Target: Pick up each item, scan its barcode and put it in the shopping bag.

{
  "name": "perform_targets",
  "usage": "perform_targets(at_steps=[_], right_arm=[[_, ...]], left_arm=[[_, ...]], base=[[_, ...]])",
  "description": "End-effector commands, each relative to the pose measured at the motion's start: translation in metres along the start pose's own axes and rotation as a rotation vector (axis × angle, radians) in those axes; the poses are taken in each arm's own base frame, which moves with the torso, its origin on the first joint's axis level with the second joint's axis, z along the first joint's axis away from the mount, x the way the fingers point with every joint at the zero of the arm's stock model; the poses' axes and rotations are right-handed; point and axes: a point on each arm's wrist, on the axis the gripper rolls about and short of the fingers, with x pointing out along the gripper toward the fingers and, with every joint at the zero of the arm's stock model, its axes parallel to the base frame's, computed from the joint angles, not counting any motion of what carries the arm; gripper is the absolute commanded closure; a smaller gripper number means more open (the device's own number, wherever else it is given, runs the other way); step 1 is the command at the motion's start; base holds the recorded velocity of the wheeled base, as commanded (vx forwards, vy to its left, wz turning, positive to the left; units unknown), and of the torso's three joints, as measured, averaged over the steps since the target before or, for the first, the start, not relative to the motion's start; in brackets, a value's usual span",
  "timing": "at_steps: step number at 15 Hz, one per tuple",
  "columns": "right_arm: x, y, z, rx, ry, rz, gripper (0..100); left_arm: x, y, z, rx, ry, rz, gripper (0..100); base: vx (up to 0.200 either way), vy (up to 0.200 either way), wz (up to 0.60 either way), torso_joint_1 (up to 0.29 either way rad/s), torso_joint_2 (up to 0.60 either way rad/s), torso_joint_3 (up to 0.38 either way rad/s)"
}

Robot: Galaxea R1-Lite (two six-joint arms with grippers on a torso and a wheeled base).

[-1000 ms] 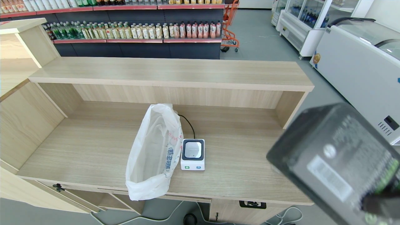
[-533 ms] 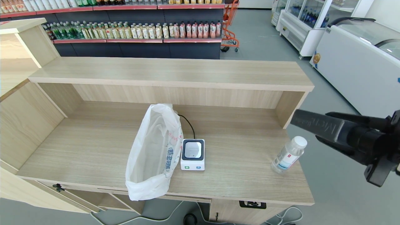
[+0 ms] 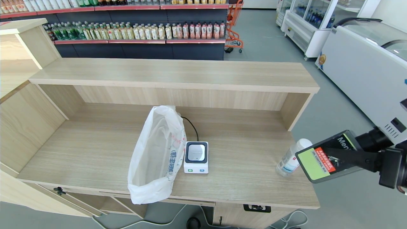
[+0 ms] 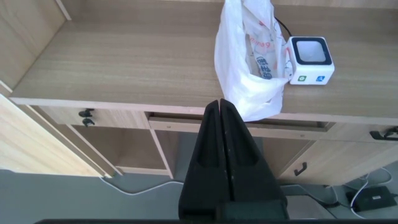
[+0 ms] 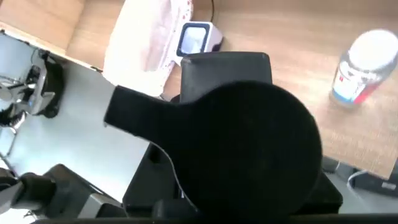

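Swung lower, right pincer (image 3: 346, 158) grips the black box (image 3: 313, 164) beside the bottle (image 3: 287, 162); left pincer (image 4: 220, 111) pressed closed

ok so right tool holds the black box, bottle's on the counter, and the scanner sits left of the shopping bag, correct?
Not quite: the scanner sits right of the shopping bag, beside it, as the head view shows. The right tool does hold the black box, and the bottle stands on the counter.

Box (image 3: 321, 160) aloft, bottle (image 3: 287, 162) upright, bag (image 3: 157, 156) beside scanner (image 3: 196, 156)
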Motion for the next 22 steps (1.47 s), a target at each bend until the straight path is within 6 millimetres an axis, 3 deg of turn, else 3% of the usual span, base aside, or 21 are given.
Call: perform_targets(at_steps=[1, 6, 13, 17, 22], right_arm=[[0.008, -0.012, -0.013, 0.094, 0.054, -0.062, 100], [0.012, -0.012, -0.008, 0.141, 0.051, -0.068, 100], [-0.004, -0.008, -0.007, 0.139, 0.039, -0.107, 100], [0.000, -0.008, -0.019, 0.140, 0.086, -0.088, 100], [0.004, -0.007, -0.018, 0.132, 0.096, -0.087, 100]], left_arm=[[0.000, 0.000, 0.000, -0.001, 0.001, 0.000, 100], [0.000, 0.000, 0.000, 0.001, 0.001, 0.000, 100], [0.000, 0.000, 0.000, 0.001, 0.000, -0.001, 100], [0.000, 0.000, 0.000, 0.002, 0.001, 0.000, 100], [0.000, 0.000, 0.000, 0.002, 0.001, -0.001, 100]], base=[[0.000, 0.000, 0.00, 0.000, 0.00, 0.000], [0.000, 0.000, 0.00, 0.000, 0.00, 0.000], [0.000, 0.000, 0.00, 0.000, 0.00, 0.000], [0.000, 0.000, 0.00, 0.000, 0.00, 0.000], [0.000, 0.200, 0.00, 0.003, -0.01, 0.004]])
